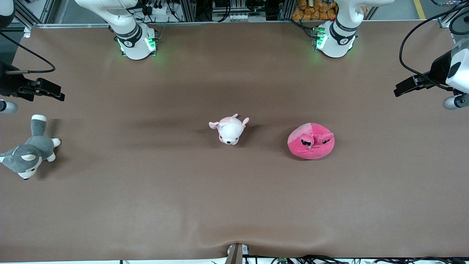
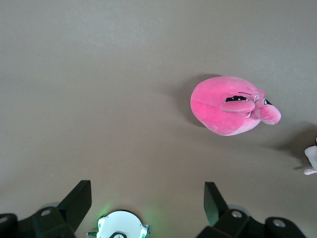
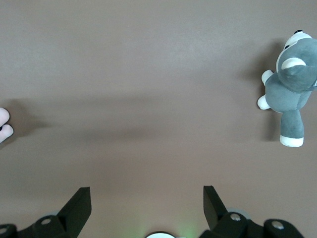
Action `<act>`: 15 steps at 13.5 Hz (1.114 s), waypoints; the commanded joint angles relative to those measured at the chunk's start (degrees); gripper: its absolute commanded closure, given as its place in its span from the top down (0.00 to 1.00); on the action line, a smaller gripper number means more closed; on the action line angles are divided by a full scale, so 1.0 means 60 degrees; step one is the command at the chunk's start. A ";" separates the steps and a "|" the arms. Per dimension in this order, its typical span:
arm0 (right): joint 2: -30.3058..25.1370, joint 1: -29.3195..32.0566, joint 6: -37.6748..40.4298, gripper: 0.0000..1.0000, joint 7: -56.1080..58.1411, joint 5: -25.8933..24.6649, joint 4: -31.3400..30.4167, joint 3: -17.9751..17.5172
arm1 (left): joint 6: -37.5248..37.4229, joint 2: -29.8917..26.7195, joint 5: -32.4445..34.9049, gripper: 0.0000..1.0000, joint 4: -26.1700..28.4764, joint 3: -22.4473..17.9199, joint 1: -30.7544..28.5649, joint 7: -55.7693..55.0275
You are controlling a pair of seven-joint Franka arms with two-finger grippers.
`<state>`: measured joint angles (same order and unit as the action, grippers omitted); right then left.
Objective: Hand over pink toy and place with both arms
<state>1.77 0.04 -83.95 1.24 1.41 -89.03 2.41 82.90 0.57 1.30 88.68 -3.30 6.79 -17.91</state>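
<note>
The pink toy (image 1: 310,141) (image 2: 228,106), a round hot-pink plush with half-lidded dark eyes, lies on the brown table toward the left arm's end. My left gripper (image 1: 406,87) (image 2: 147,191) hangs open and empty over the table's edge at the left arm's end, apart from the toy. Over the right arm's end, my right gripper (image 1: 47,90) (image 3: 147,196) is also open, with nothing between its fingers. Both arms stand drawn back at the table's ends.
A small pale pink-and-white puppy plush (image 1: 230,129) (image 2: 311,158) (image 3: 4,126) lies mid-table beside the pink toy. A grey-and-white husky plush (image 1: 29,152) (image 3: 292,84) lies at the right arm's end. The arm bases (image 1: 137,44) (image 1: 335,40) stand along the table's edge farthest from the front camera.
</note>
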 commanded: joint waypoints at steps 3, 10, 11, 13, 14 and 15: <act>0.0071 -0.0051 0.0133 1.00 0.0057 -0.0059 0.0190 0.0009 | 0.0012 -0.0241 -0.0012 1.00 0.0293 0.0051 -0.0062 -0.0106; 0.0100 -0.0051 0.0133 1.00 0.0042 -0.0059 0.0190 0.0009 | 0.0509 -0.0344 -0.0173 1.00 0.0850 0.0110 -0.0048 -0.1800; 0.0100 -0.0051 0.0133 1.00 0.0042 -0.0059 0.0175 0.0009 | 0.0510 -0.0344 -0.0173 1.00 0.0937 0.0110 -0.0048 -0.2371; 0.0100 -0.0051 0.0133 1.00 0.0042 -0.0059 0.0175 0.0009 | 0.0554 -0.0286 -0.0173 1.00 0.1055 0.0125 0.0054 -0.3310; 0.0100 -0.0051 0.0133 1.00 0.0042 -0.0059 0.0175 0.0009 | 0.0583 -0.0212 -0.0202 1.00 0.1070 0.0139 0.0069 -0.3763; 0.0100 -0.0051 0.0133 1.00 0.0042 -0.0059 0.0175 0.0009 | 0.0670 -0.0139 -0.0448 1.00 0.1128 0.0154 0.0069 -0.4188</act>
<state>1.90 0.04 -83.94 1.25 1.41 -89.03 2.40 85.54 0.31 0.60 93.80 -2.61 7.13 -38.61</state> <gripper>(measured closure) 0.000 0.000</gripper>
